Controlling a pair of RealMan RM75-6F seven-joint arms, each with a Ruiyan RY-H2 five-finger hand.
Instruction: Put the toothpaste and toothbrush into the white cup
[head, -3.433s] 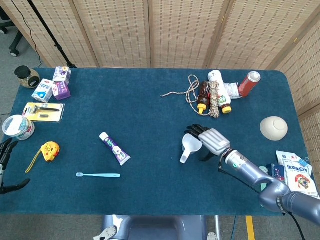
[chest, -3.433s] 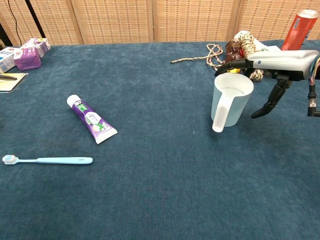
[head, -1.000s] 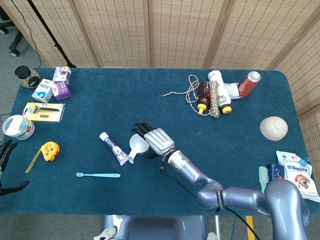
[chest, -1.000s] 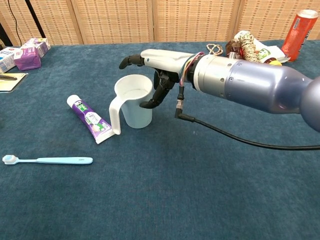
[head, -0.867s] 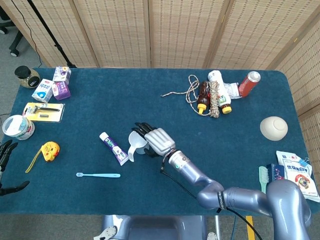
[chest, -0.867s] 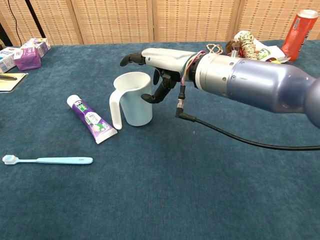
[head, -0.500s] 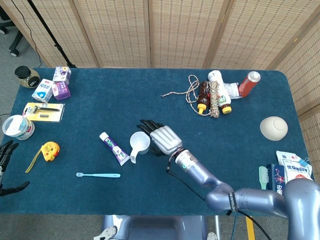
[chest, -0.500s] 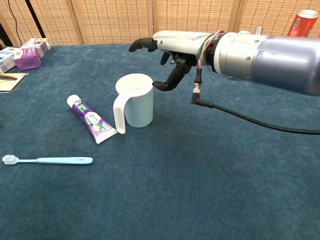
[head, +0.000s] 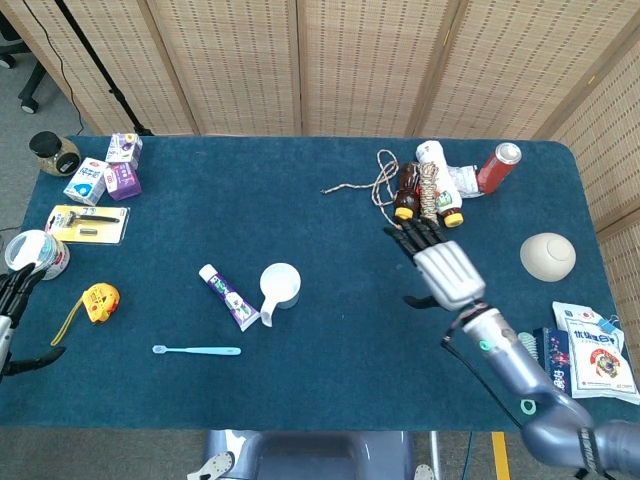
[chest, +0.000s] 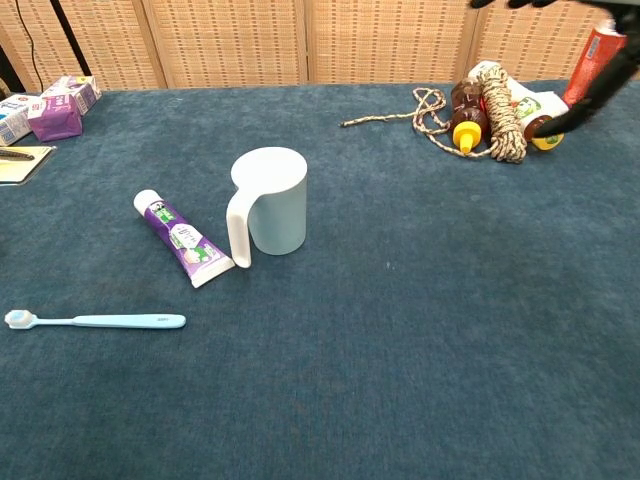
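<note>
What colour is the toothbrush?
Light blue toothbrush, with a white head; clearest in the chest view.

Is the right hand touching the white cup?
Apart. The head view shows the right hand open, with bare table between it and the cup.

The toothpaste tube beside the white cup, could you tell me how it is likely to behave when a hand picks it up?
The toothpaste tube lies flat, so it probably won't roll. Its crimped end looks thin, so the body is likely soft and may dent in a grip. It seems light, and its glossy skin could slip.
</note>
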